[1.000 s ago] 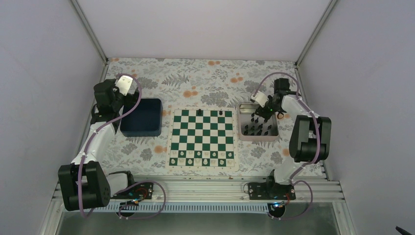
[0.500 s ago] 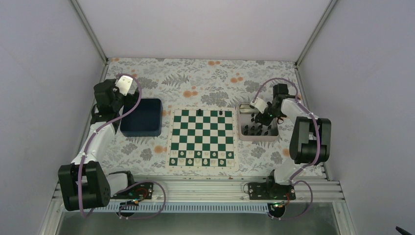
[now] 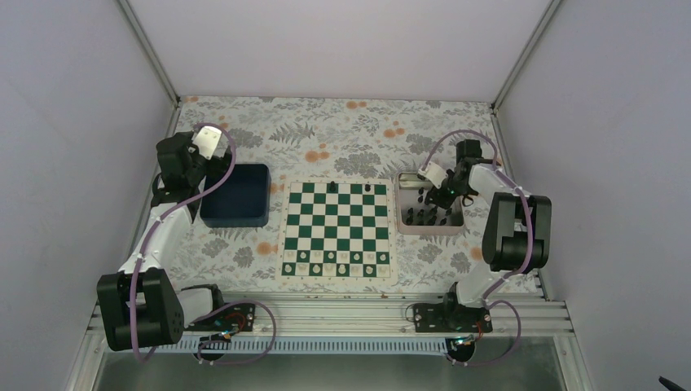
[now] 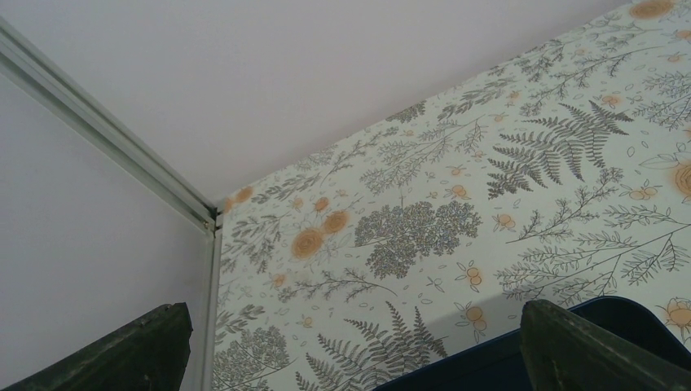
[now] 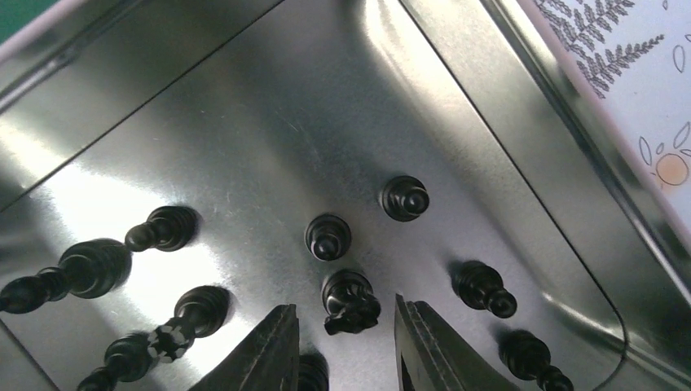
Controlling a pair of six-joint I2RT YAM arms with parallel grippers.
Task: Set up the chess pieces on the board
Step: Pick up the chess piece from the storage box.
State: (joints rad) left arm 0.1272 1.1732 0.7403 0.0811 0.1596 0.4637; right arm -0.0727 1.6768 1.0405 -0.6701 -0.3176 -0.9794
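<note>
On the table (image 3: 342, 134): a flowered cloth lies under everything, with the board in the middle, a bin to its left and a tray to its right.
Board (image 3: 336, 228): green and white squares with a white border. Two black pieces (image 3: 332, 187) stand apart in the far row, and white pieces (image 3: 336, 259) line the near edge.
Bin (image 3: 235, 221): dark blue, just left of the board.
Tray (image 3: 430, 231): silver metal, just right of the board, with many more black pieces scattered on its floor.
Left claw (image 4: 354, 346): spread wide, above the bin's far rim, holding nothing.
Right claw (image 5: 346, 314): down inside the tray, fingers (image 5: 273, 350) parted.
Black piece (image 5: 350, 300): stands between the right claw's fingers, a gap on each side, not gripped.
</note>
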